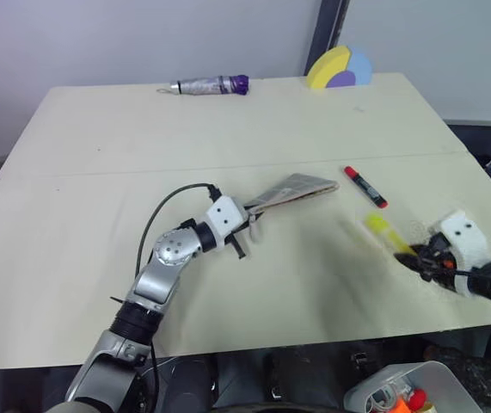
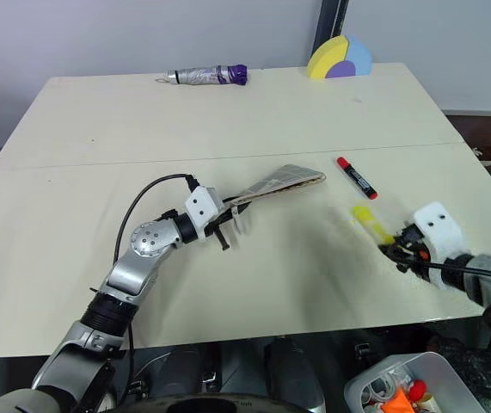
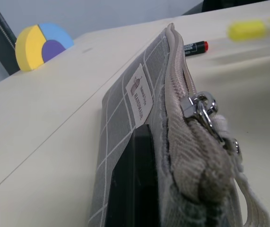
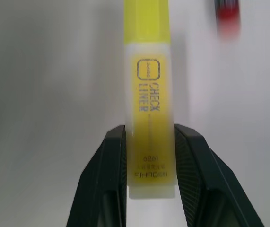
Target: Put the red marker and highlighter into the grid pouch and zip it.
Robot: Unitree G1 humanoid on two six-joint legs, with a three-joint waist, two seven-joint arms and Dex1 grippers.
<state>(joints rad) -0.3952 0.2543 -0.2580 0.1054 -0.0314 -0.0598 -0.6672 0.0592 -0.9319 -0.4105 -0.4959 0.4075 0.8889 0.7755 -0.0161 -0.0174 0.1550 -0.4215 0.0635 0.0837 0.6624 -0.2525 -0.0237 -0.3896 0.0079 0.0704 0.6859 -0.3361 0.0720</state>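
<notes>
Highlighter (image 4: 150, 118) marked "CHECK LINER" pinched by right fingers (image 4: 108, 179); left fingers (image 3: 132, 184) clamp grid pouch (image 3: 125, 123).

table (image 1: 228, 129): beige | wall (image 1: 99, 34): pale grey | dark post (image 1: 327, 34), perhaps

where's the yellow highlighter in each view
Left eye view: highlighter low on the right, at the right claw.
Right eye view: same spot, just below the red marker.
Left wrist view: upper right corner, beyond the grid pouch.
Right wrist view: centre, between the claw's fingers.
Shared landmark: the red marker.
</notes>
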